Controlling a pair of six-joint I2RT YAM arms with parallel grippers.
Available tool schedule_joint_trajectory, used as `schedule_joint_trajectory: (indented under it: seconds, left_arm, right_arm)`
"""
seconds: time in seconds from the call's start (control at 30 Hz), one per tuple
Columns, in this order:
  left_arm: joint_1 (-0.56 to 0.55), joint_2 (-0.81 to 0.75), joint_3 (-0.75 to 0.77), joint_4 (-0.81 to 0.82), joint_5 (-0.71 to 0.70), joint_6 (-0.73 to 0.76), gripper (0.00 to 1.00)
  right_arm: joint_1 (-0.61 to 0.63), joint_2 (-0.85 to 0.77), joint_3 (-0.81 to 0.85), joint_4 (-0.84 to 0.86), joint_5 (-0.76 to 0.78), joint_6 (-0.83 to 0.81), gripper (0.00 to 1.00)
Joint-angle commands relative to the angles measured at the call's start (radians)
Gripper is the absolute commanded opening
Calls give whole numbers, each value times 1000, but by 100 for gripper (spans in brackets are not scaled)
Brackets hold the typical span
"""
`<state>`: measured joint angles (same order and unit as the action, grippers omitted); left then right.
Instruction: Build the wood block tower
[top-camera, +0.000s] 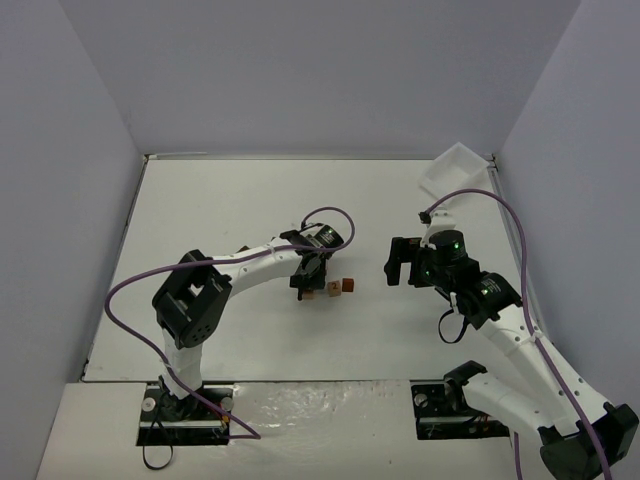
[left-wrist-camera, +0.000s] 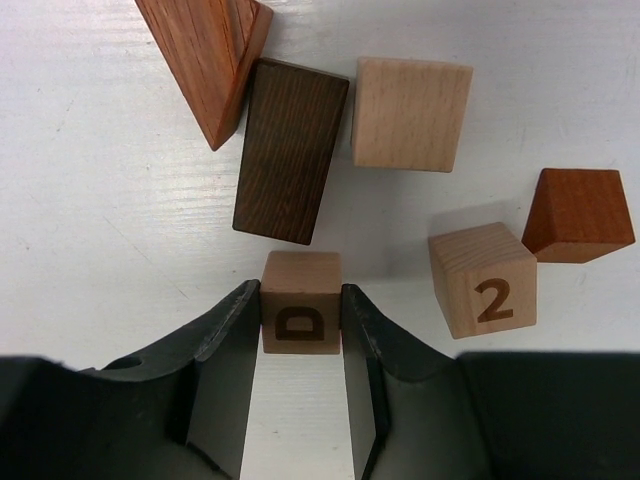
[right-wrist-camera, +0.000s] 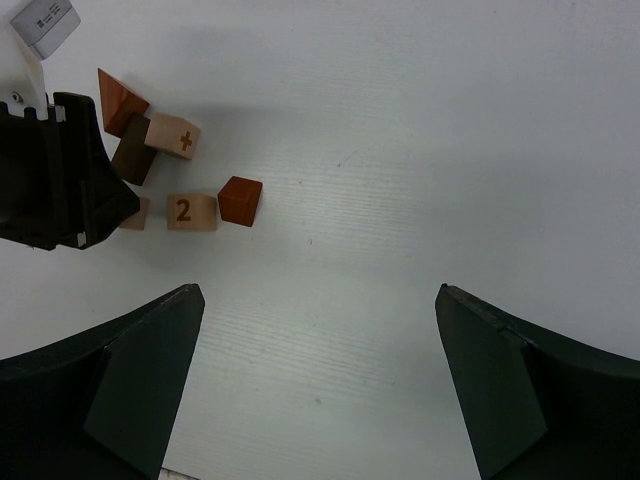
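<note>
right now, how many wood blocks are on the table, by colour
pale tan: 3 (plus cube, D cube, 2 cube)
reddish-brown: 2 (wedge, angled block)
dark brown: 1 (dark block)
total: 6

D cube (left-wrist-camera: 301, 316), 2 cube (left-wrist-camera: 484, 282), plus-sign cube (right-wrist-camera: 173, 134)

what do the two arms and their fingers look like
Both are alike: the left arm and right arm have white links with chunky black joints. A purple cable loops along each. Small green lights glow near the right arm's wrist. The left fingers and right fingers are matt black, broad and angular.
</note>
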<state>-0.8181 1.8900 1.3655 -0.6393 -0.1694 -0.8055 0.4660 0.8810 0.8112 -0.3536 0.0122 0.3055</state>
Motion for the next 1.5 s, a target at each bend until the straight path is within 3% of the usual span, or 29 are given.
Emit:
schedule_joint_trajectory:
  seconds: [0.0,0.2,0.4,0.8,1.0,1.47]
  left_arm:
    - [-7,-72,52,-26,-4,33,18]
    - [-6,-143,116,-105,-45,163,1]
    - [47,-223,161,-139,-51,416,0]
    - [383,-250,155,-137,156,856,0]
    - [498,-207,156,-134,272,934,0]
    - [605,-138,114,-94,430,1053,0]
  right_arm:
    - [0,-11,5,33,5,-11,99]
    - [0,-2,14,33,-3,-14,99]
    - [-1,8,20,33,-3,-20,99]
    - [0,26,34,34,-61,-37,99]
    - [0,30,35,34,-67,-40,99]
    - [0,40,34,33,-74,-42,99]
